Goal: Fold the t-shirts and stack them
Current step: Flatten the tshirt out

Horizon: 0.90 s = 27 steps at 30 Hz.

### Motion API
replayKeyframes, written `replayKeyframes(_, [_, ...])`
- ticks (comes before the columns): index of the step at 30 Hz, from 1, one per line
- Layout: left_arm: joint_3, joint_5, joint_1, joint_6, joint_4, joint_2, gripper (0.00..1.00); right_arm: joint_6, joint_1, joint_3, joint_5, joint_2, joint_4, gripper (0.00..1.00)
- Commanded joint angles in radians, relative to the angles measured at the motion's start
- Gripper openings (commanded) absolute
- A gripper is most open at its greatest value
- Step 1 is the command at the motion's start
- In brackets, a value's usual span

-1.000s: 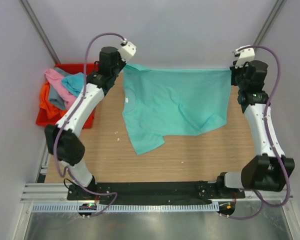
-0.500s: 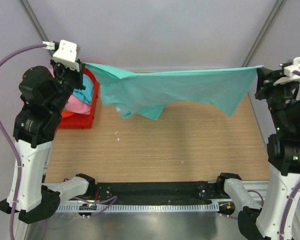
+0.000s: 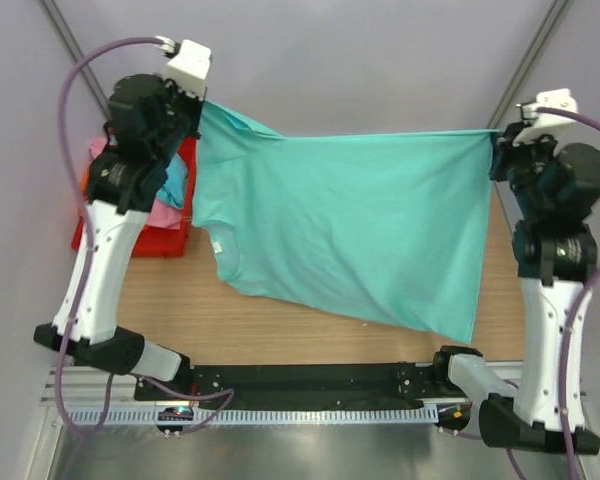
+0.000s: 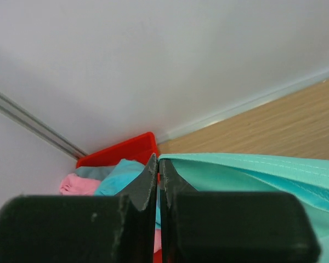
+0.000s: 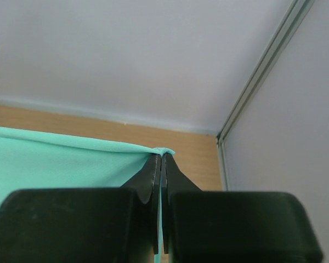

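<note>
One mint green t-shirt (image 3: pixel 360 230) in closed left gripper (image 4: pixel 158 162), right gripper (image 5: pixel 162 158).

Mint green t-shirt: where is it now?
In the top view the mint green t-shirt hangs spread over the table, one corner pinched in the left tool by the red bin, the other in the right tool.

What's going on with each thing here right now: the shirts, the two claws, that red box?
mint green t-shirt: held up, spread wide between both grippers, unfolded.
left gripper: shut on one upper corner of it.
right gripper: shut on the other upper corner.
red bin: holds bunched shirts.
pink t-shirt: crumpled in the bin.
turquoise t-shirt: crumpled in the bin.
</note>
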Motion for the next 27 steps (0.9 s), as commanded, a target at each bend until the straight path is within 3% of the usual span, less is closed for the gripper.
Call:
replayKeyframes(1, [-0.099, -0.045, 0.036, 0.049, 0.113, 0.135, 0.0, -0.057, -0.007, -0.121, 0.064, 0.145, 0.111, 0.01])
replayKeyframes(6, [-0.063, -0.024, 0.088, 0.007, 0.225, 0.35, 0.0, -0.052, -0.025, -0.132, 0.067, 0.362, 0.195, 0.01])
replayKeyframes(10, [0.214, -0.036, 0.091, 0.027, 0.173, 0.562, 0.0, -0.029, -0.035, -0.002, 0.088, 0.484, 0.244, 0.01])
replayKeyframes(13, [0.337, -0.028, 0.09, 0.02, 0.122, 0.587, 0.0, -0.017, -0.035, 0.07, 0.082, 0.503, 0.24, 0.01])
replayKeyframes(16, [0.289, -0.016, 0.08, 0.004, 0.119, 0.49, 0.0, -0.011, -0.035, 0.087, 0.071, 0.445, 0.212, 0.01])
replayKeyframes(20, [0.106, -0.018, 0.053, -0.008, 0.122, 0.215, 0.0, -0.002, -0.035, 0.06, 0.032, 0.299, 0.131, 0.01])
replayKeyframes(24, [-0.111, -0.015, 0.03, -0.032, 0.104, -0.039, 0.0, -0.011, -0.033, -0.055, -0.005, 0.044, 0.047, 0.01])
replayKeyframes(27, [-0.138, -0.024, 0.027, -0.036, 0.039, -0.166, 0.0, -0.047, -0.033, -0.101, -0.013, -0.117, -0.015, 0.01])
